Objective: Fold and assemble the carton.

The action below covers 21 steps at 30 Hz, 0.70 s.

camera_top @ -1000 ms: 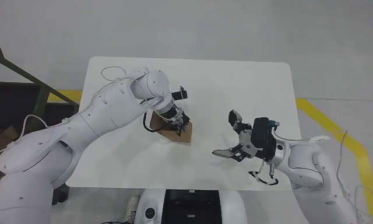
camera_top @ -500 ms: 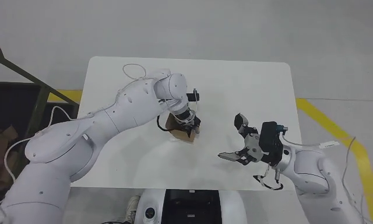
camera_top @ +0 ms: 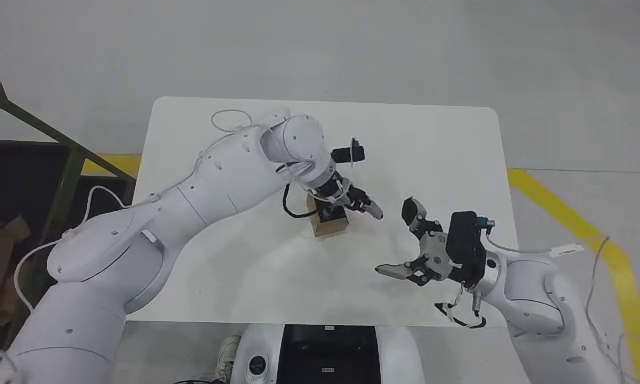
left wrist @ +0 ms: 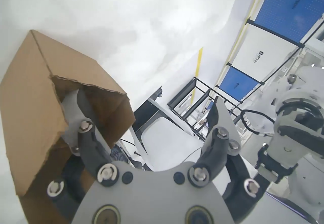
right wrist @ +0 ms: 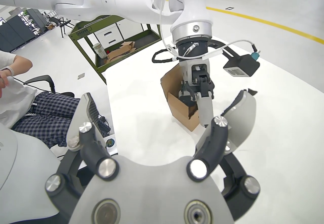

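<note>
Top view: carton (camera_top: 327, 225), one finger of my wide-spread left pincer (camera_top: 352, 206) inside it; right pincer (camera_top: 394, 239), also wide, at its four o'clock.

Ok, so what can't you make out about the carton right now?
Top view: inside and bottom of the carton, covered by the left end effector.
Left wrist view: part of the carton, cut off by the picture's edge; a finger hides its inside.
Right wrist view: the carton's far wall, behind the left end effector.
Whether the inner finger presses the cardboard: cannot tell.
</note>
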{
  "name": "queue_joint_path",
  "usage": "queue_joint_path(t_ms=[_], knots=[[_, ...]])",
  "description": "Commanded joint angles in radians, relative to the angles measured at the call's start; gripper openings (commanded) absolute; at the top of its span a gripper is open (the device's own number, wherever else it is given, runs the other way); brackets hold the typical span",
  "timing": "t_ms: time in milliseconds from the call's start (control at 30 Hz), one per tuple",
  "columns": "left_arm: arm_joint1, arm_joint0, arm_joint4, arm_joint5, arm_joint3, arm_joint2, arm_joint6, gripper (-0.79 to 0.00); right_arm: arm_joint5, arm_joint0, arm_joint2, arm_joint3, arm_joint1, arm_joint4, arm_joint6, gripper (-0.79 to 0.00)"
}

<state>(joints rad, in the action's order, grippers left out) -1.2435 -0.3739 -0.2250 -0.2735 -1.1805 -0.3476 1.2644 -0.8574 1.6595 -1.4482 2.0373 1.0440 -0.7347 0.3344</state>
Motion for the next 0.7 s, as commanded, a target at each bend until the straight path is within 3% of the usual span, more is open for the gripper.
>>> queue_joint_path(t_ms=[0,200,667], knots=[[0.017,-0.013,-0.008,0.038,-0.042,-0.038,-0.019,0.000,0.001,-0.002,0.001,0.002,-0.001,0.000,-0.001,0.000],[0.074,-0.072,-0.003,0.139,-0.146,-0.161,-0.073,0.000,0.014,-0.005,-0.005,0.019,-0.004,-0.001,-0.005,0.000],[0.205,-0.257,0.074,0.410,-0.293,-0.487,-0.112,0.000,0.047,0.026,-0.029,0.057,-0.012,0.003,-0.011,0.000]])
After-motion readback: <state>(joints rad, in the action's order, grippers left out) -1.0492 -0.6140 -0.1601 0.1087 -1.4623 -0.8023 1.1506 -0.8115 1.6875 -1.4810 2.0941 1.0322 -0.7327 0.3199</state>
